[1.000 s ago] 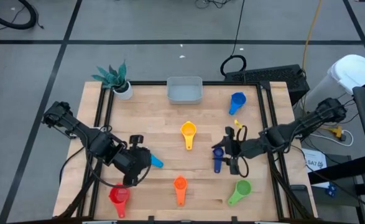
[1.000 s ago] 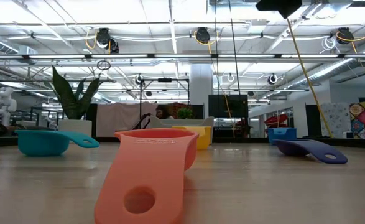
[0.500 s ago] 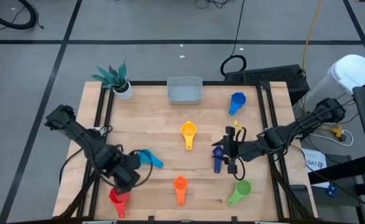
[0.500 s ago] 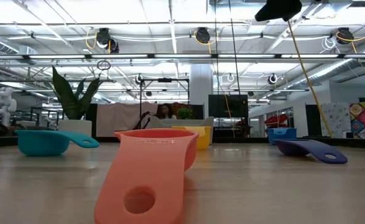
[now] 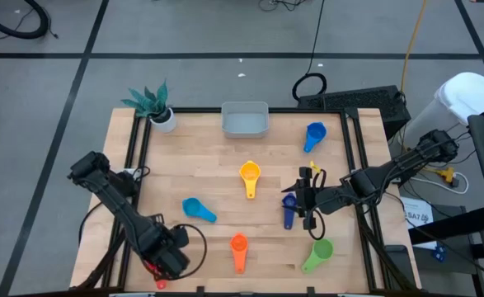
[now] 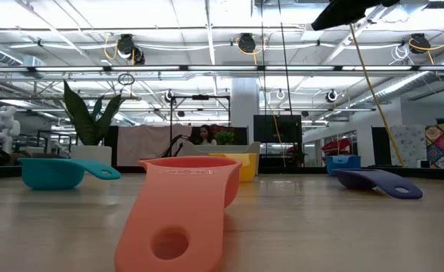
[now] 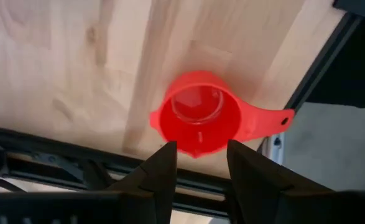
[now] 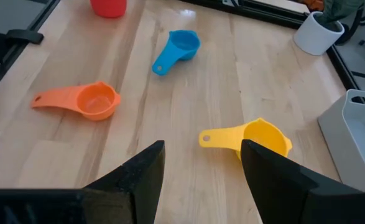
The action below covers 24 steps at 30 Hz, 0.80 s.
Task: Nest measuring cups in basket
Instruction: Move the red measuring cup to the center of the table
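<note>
Red measuring cup (image 7: 199, 121) sits at the desk's (image 5: 217, 165) front-left corner, left gripper (image 7: 198, 163) above, jaws parted, seemingly not gripping; right gripper's (image 8: 201, 163) jaws apart, empty.

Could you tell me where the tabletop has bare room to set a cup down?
Bare wood lies between the plant pot, the basket, the yellow cup and the light blue cup. It is crowded around the right gripper, over the dark blue cup.

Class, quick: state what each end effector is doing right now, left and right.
Left end effector: open, above the red cup, holding nothing.
Right end effector: open, empty, above the table near the dark blue cup.
</note>
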### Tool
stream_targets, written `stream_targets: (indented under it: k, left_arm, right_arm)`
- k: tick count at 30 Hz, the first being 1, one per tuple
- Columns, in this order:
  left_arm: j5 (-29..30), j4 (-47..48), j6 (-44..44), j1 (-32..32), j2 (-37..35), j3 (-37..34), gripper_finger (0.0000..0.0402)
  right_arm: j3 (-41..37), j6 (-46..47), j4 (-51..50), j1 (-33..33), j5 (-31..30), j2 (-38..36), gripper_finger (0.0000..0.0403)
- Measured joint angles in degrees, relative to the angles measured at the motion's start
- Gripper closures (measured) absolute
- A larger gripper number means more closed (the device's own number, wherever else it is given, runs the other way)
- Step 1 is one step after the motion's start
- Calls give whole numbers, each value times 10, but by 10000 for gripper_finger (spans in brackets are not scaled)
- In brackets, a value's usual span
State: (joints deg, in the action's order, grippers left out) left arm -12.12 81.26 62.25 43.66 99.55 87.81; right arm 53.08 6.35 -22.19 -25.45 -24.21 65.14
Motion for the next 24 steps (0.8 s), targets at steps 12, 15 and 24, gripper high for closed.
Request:
stream_targets:
  k: [12,15,24]
  left_arm:
    - [87,15,-91,30,2,0,256]
    - [95,15,-118,29,2,0,256]
    - [103,-33,28,0,2,0,256]
  right_arm:
    - [0,20,-30,0,0,0,197]
    - [0,34,-42,0,2,0,197]
    - [0,41,-64,0,2,0,197]
